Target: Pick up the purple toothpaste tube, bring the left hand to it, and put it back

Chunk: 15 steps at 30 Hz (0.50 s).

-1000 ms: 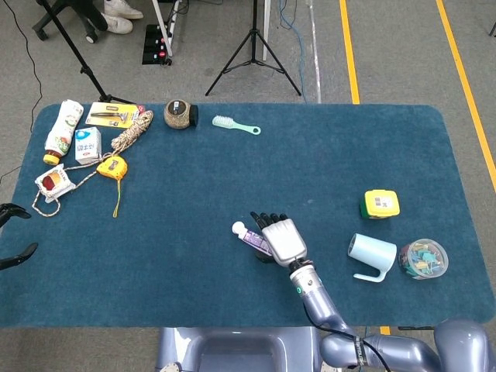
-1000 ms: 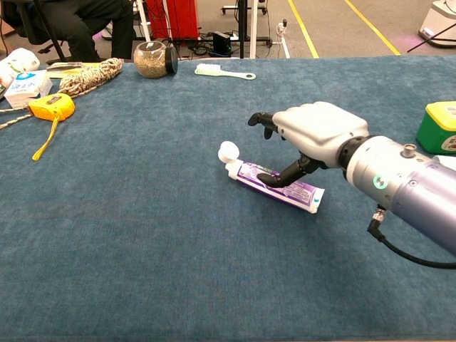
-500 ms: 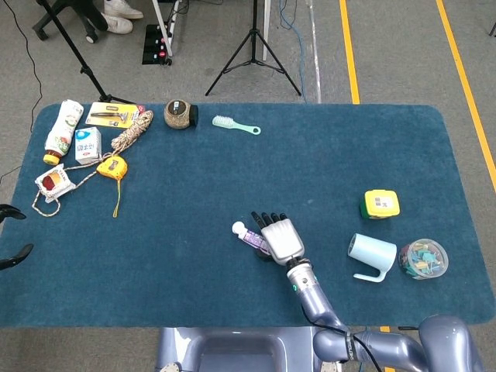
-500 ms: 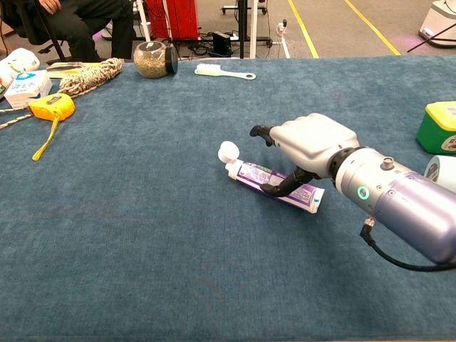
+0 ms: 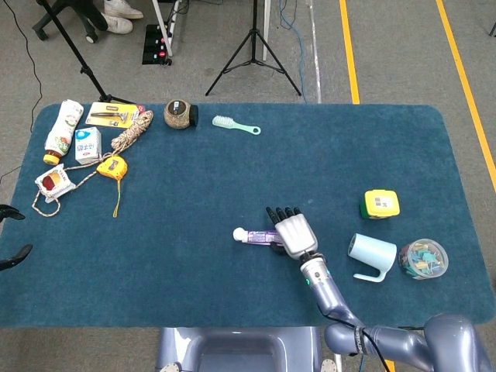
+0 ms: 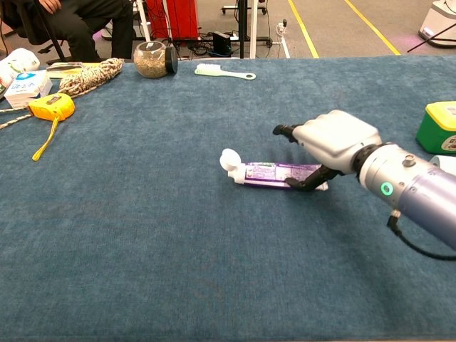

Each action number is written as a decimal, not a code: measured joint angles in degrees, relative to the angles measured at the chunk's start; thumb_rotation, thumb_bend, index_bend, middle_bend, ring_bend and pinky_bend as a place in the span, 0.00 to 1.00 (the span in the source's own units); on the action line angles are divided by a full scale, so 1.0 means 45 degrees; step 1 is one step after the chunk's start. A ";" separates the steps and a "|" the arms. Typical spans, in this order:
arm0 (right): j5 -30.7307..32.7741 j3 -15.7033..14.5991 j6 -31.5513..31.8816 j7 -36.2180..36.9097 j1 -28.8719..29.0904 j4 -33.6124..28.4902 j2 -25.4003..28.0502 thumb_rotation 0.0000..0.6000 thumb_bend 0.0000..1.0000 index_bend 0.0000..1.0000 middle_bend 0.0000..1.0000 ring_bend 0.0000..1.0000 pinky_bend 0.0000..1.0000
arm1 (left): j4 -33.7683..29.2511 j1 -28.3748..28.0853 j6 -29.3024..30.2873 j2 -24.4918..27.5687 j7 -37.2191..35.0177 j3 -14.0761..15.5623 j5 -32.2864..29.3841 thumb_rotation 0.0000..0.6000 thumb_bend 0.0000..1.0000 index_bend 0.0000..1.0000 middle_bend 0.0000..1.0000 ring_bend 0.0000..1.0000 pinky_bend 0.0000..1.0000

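The purple toothpaste tube (image 5: 260,236) (image 6: 274,173) lies across the blue table, left of centre-right, with its white cap (image 6: 229,159) pointing left. My right hand (image 5: 294,234) (image 6: 335,140) covers the tube's tail end. Its thumb curls against the near side of the tail while the dark fingers stay raised above the tube, so it does not grip the tube yet. The tube stays low, at or just above the cloth. Only dark fingertips of my left hand (image 5: 17,255) show at the table's far left edge, spread apart and holding nothing.
A yellow-green box (image 5: 380,204) (image 6: 440,127), a light blue cup (image 5: 370,252) and a clear jar of clips (image 5: 423,258) stand right of my right hand. A mint brush (image 5: 235,125), a round jar (image 5: 180,114), a rope and a yellow tape measure (image 5: 111,166) lie far left.
My right hand shifted right with its thumb against the tube's tail. The tube swung from a diagonal lie to one straight across the table. The left hand stayed put.
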 measured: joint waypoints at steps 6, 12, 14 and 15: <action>-0.0394 0.0123 -0.0091 0.0836 0.0050 0.0173 0.0674 0.56 0.40 0.08 0.20 0.24 0.26 | -0.0090 -0.0043 -0.0036 0.0006 0.0091 -0.0014 -0.0003 0.97 0.21 0.36 0.33 0.27 0.30; -0.0457 0.0081 -0.0231 0.0925 0.0039 -0.1037 0.1243 0.55 0.40 0.12 0.20 0.24 0.26 | -0.0133 -0.0114 -0.0107 -0.0061 0.0139 -0.0020 0.0030 0.97 0.21 0.36 0.33 0.27 0.30; -0.0459 -0.0018 -0.0437 0.0908 0.0070 -0.1595 0.1499 0.55 0.40 0.13 0.21 0.24 0.26 | -0.0119 -0.0108 -0.0105 -0.0068 0.0126 -0.0007 0.0041 0.97 0.21 0.35 0.33 0.27 0.30; -0.0456 -0.0061 -0.0546 0.0904 0.0096 -0.1759 0.1603 0.55 0.40 0.13 0.21 0.24 0.26 | -0.0106 -0.0102 -0.0099 -0.0071 0.0118 -0.0003 0.0039 0.97 0.21 0.35 0.33 0.27 0.30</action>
